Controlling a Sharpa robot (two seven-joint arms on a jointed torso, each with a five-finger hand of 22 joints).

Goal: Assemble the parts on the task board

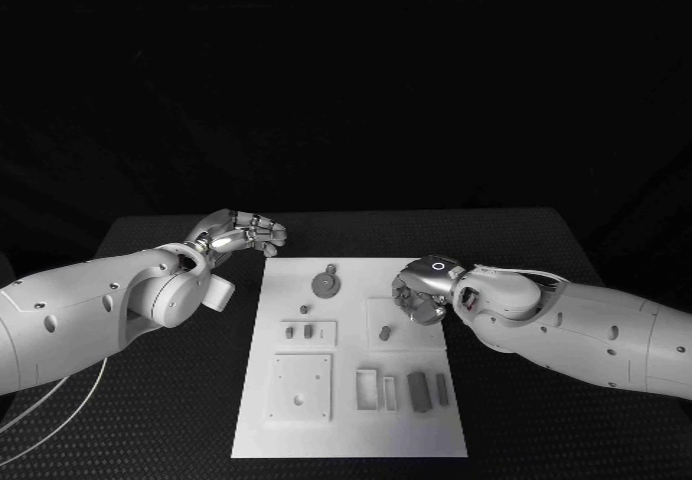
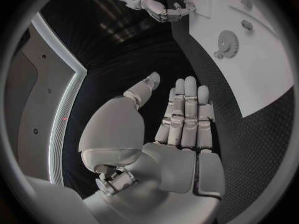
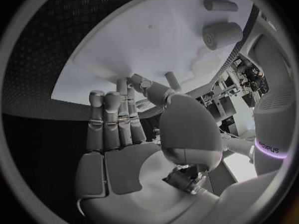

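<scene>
Head view, white rectangular task board (image 1: 351, 440) mid-table carrying small grey parts, round grey gear (image 1: 327, 285) near its far edge, left hand (image 1: 242, 233) empty beside far-left corner, fingers loosely spread, right hand (image 1: 423, 290) over right edge, fingers curled, holding nothing.

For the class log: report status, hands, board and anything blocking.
Left hand open, off the board's far left corner. Right hand curled, over task board right edge. Gear part untouched. Nothing blocking.
</scene>
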